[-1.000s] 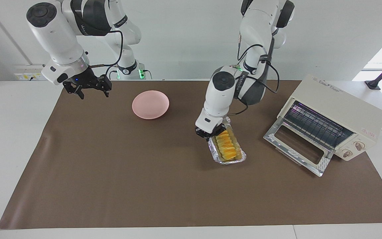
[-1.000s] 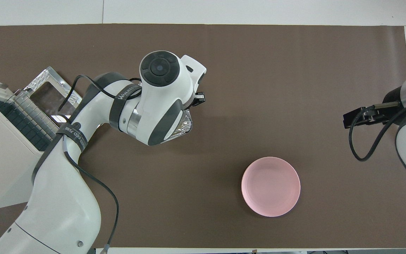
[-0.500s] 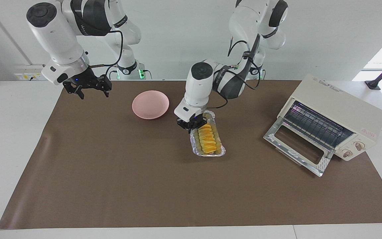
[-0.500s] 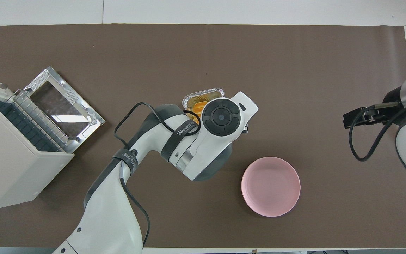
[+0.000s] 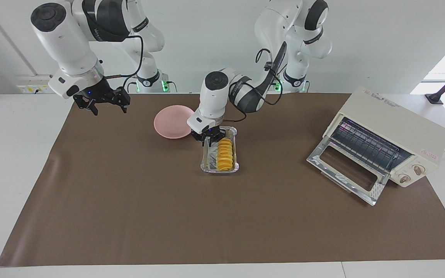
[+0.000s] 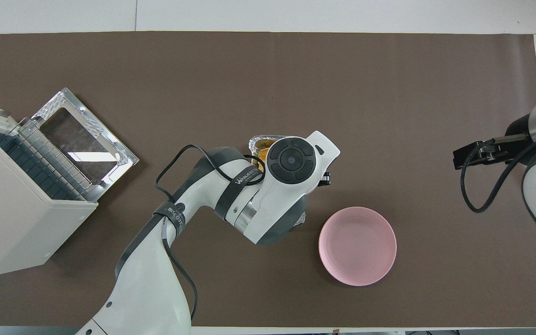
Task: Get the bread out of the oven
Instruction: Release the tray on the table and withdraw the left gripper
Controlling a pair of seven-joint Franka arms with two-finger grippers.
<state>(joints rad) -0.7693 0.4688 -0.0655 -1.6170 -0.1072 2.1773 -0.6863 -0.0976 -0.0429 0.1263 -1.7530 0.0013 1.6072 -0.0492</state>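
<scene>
The bread [image 5: 225, 154], a golden-yellow ridged loaf, lies in a silver foil tray [image 5: 207, 163] out on the brown mat beside the pink plate [image 5: 171, 122]. My left gripper [image 5: 207, 138] is opening at the tray's end nearest the robots, low over the mat. In the overhead view my left arm hides most of the tray [image 6: 259, 138]. The cream-white oven [image 5: 394, 131] stands at the left arm's end of the table, its glass door [image 5: 345, 173] folded down open and its rack bare. My right gripper [image 5: 108, 105] waits open in the air over the right arm's end of the mat.
The pink plate [image 6: 357, 245] is empty and lies nearer to the robots than the tray's outer end. The oven [image 6: 12, 204] and its open door [image 6: 82, 139] take up one corner of the brown mat [image 5: 129, 216].
My left gripper has carried the foil tray with the bread away from the oven toward the pink plate, turning the tray. The right arm has not moved.
</scene>
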